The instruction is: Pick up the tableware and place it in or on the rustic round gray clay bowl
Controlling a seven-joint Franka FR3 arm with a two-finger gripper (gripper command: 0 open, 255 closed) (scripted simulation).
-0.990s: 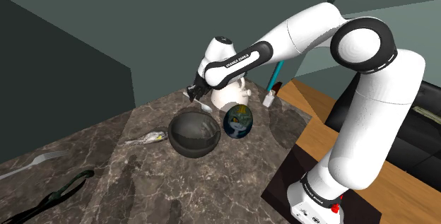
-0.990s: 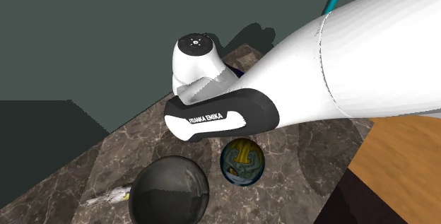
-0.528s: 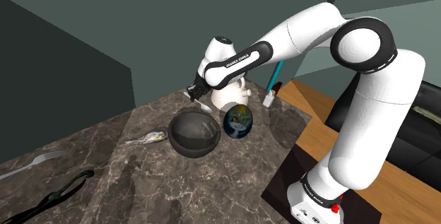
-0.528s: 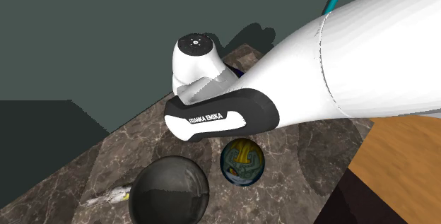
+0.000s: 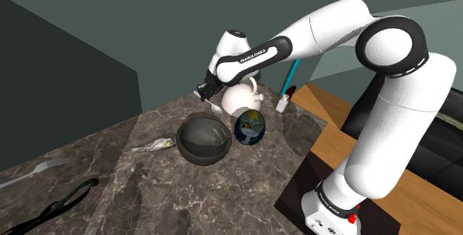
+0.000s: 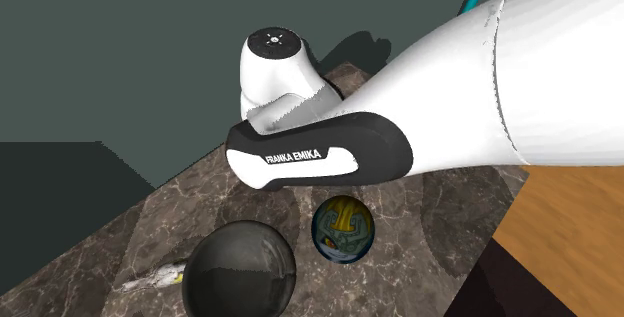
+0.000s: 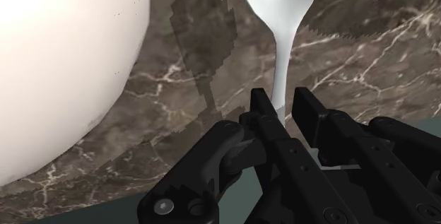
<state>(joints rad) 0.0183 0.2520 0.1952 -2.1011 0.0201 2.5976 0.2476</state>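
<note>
A white spoon (image 7: 281, 10) is being clamped by its handle between the black fingers of the hand (image 7: 286, 113). Its bowl end is being pointed away from the hand, above the dark marbled counter (image 7: 367, 53), where its shadow is being cast. In the shoulder view the hand is being held just beside a white teapot (image 5: 241, 96), and the spoon is being hung near the far rim of the dark round bowl (image 5: 203, 140), apart from it.

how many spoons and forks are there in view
2: a white spoon clasped in the jaws, over the counter, and a fork lying at the shoulder view's far left. The arm may hide more.
</note>
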